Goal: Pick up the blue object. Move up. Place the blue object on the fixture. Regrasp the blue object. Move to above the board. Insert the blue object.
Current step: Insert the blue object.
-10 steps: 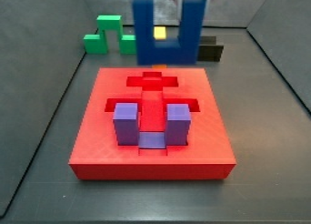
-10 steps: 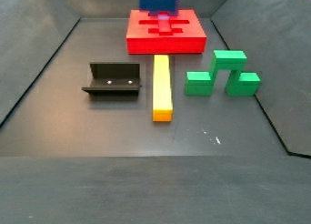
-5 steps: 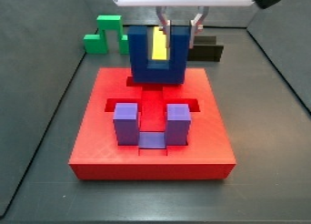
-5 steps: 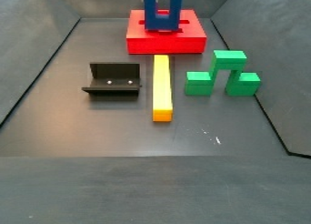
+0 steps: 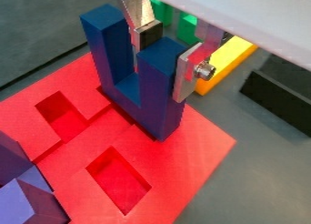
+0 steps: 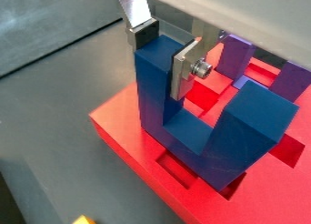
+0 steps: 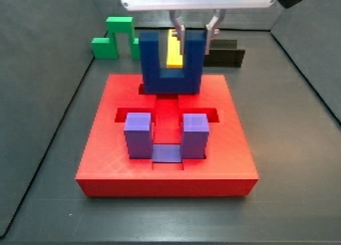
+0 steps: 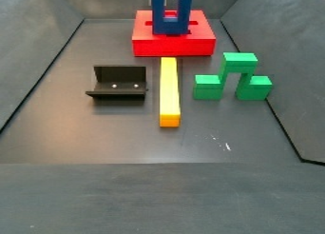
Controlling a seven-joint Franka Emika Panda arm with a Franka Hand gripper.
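Observation:
The blue object (image 7: pixel 173 70) stands with its prongs up at the far end of the red board (image 7: pixel 120 164), its base down at the cross-shaped recess. How deep it sits I cannot tell. My gripper (image 7: pixel 194 35) comes from above and is shut on one prong. Both wrist views show the gripper (image 5: pixel 166 55) (image 6: pixel 166 56) with its silver fingers (image 5: pixel 188 71) (image 6: pixel 187 68) pressed flat against that prong's sides; the second prong (image 5: pixel 107 41) (image 6: pixel 261 123) stands free. In a side view the blue object (image 8: pixel 170 11) rises from the board (image 8: pixel 146 43).
A purple U-shaped block (image 7: pixel 167 134) (image 6: pixel 261 68) fills a recess at the board's near end. A yellow bar (image 8: pixel 169 90), the black fixture (image 8: pixel 117 84) and a green stepped block (image 8: pixel 231 76) lie on the dark floor beside the board. Grey walls enclose the floor.
One second ago the blue object hung higher above the board; the gripper has brought it down onto the board's far end. Over the last half second it has hardly moved.

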